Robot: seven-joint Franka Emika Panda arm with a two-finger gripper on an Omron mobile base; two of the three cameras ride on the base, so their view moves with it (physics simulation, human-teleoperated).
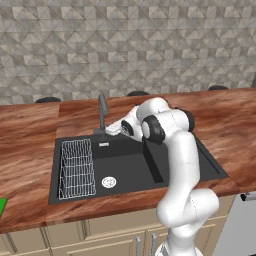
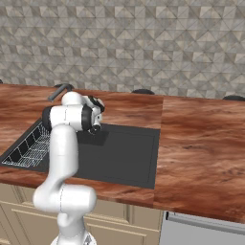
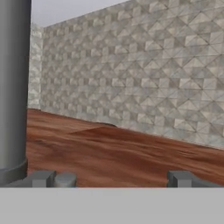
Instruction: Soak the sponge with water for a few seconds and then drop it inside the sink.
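black sink sits sunk in the brown wooden worktop. a white wire rack lies in the sink's left part, with the round silver drain just beside it. the grey faucet stands at the sink's back edge. the end effector is low beside the faucet, its tips spread apart and holding nothing. a bit of green, maybe the sponge, peeks in far left of the sink.

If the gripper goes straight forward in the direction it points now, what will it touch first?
Probably the wooden countertop behind the sink, then the tiled wall. The gripper points nearly level, just beside the grey faucet post, so it may graze that; depth is unclear.
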